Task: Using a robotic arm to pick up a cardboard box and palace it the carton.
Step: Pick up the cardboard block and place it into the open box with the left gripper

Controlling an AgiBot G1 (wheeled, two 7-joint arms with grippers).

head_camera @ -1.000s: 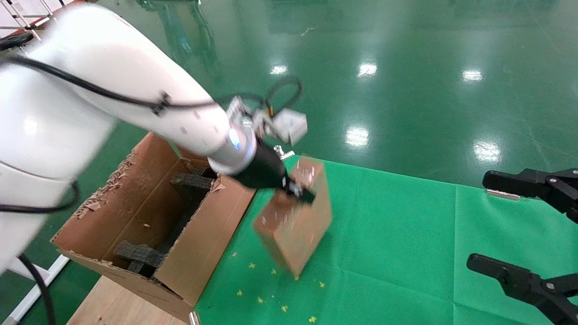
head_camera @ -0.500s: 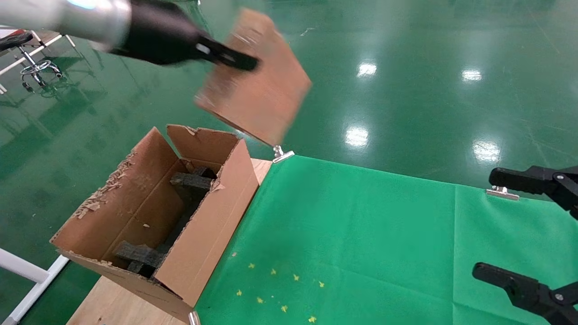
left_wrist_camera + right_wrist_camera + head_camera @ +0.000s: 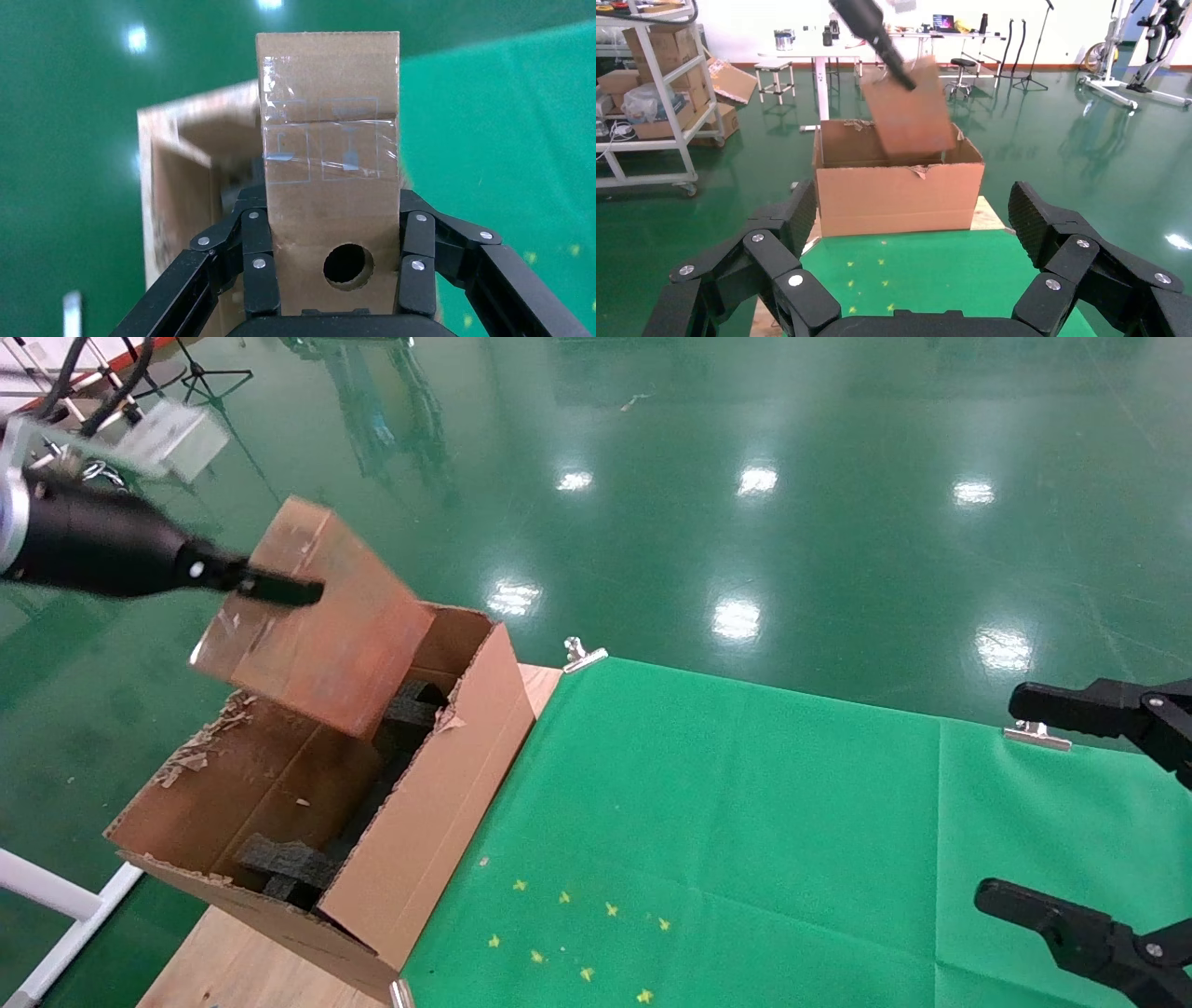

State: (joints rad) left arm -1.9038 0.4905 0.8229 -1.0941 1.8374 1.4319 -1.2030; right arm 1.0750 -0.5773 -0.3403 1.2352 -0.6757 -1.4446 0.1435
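Your left claw (image 3: 279,589) grips the cardboard box (image 3: 317,617), held tilted in the air over the carton (image 3: 428,822). The box hides part of the carton's back wall and black foam (image 3: 284,864). Your right claw (image 3: 1071,812) hangs spread wide over the green surface (image 3: 745,822), partly cut off.

Faint blue handling symbols under tape on the cardboard box (image 3: 327,154), wording illegible.

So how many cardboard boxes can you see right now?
2. The small cardboard box is held in the left gripper, above the carton's open top. The big carton sits on the table's left end. Shelf boxes far behind aren't counted.
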